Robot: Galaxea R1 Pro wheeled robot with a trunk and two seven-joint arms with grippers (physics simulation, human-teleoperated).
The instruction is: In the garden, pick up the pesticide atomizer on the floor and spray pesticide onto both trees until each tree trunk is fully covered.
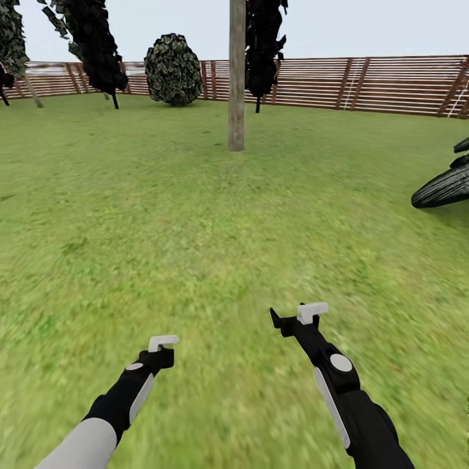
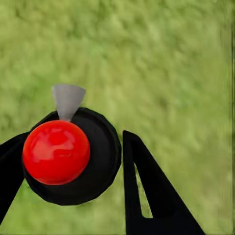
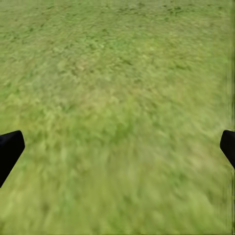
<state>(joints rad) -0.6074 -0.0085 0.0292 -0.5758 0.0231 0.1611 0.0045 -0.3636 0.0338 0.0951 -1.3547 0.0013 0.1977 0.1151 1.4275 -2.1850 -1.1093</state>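
The pesticide atomizer [image 2: 61,154] is seen from above in the left wrist view: a glossy red top on a round black body, with a small grey nozzle. My left gripper [image 2: 73,134] is shut on it, one black finger against each side, over the grass floor [image 2: 166,63]. In the head view the left gripper [image 1: 160,350] hangs low at the near left, and the bottle is hidden under it. My right gripper [image 1: 298,316] is open over bare grass [image 3: 117,98], holding nothing. One thick bare tree trunk [image 1: 236,78] stands straight ahead, well beyond both arms.
A brown slat fence [image 1: 391,85] closes the far side of the lawn. A round bush [image 1: 172,68] and thin dark trees [image 1: 98,45] stand near it. Dark drooping foliage [image 1: 446,185] reaches in from the right edge. Open grass lies between me and the trunk.
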